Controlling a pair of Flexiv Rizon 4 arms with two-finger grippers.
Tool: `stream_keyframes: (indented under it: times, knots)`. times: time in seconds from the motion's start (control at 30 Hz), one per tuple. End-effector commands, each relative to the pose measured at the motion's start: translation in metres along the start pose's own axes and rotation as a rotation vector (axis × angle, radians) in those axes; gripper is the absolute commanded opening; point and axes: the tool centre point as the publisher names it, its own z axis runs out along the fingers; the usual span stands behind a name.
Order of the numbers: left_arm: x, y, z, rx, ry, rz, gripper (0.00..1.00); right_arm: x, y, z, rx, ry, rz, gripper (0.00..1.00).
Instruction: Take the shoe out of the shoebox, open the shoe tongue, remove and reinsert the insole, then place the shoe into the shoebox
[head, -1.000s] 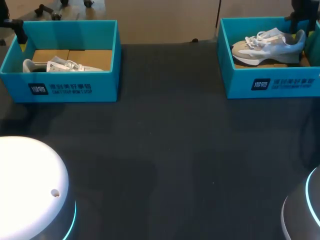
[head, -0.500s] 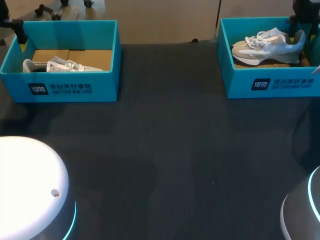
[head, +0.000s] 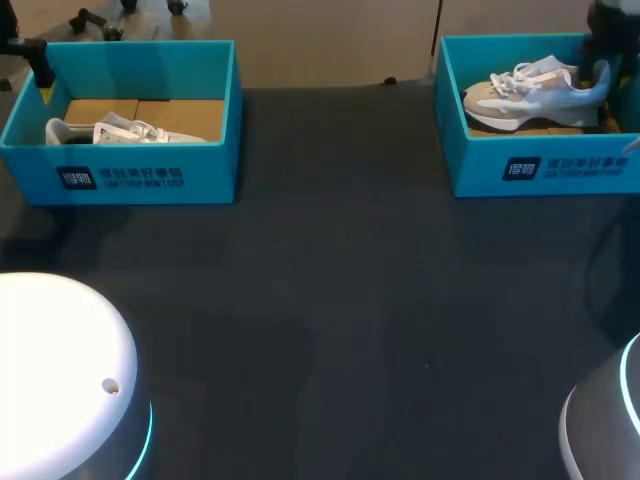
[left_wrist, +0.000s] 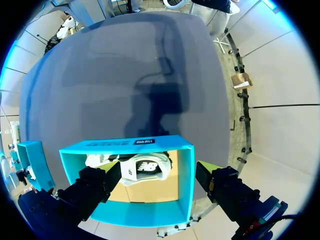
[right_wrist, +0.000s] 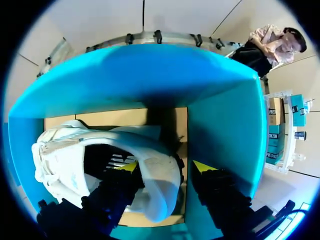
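Right wrist view shows the right gripper (right_wrist: 167, 167) spread wide astride the heel of the shoe (right_wrist: 160, 192), low inside the shoebox (right_wrist: 220, 115). It should pinch the heel collar squarely, then lift straight up, keeping clear of the near wall. The left gripper (left_wrist: 157, 170) hangs wide open above the other box (left_wrist: 185, 175).
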Motion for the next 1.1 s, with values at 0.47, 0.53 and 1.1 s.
stream_keyframes:
  times: [0.47, 0.53, 1.1]
  knots:
    - [0.0, -0.002, -0.001, -0.003, 0.003, 0.0, 1.0, -0.003, 0.011, 0.015, 0.156, 0.034, -0.001, 0.54]
    - [0.0, -0.002, -0.001, -0.003, 0.003, 0.0, 1.0, -0.003, 0.011, 0.016, 0.158, 0.034, -0.002, 0.49]
    - [0.0, -0.002, -0.001, -0.003, 0.003, 0.0, 1.0, -0.003, 0.008, 0.013, 0.15, 0.04, 0.011, 0.0]
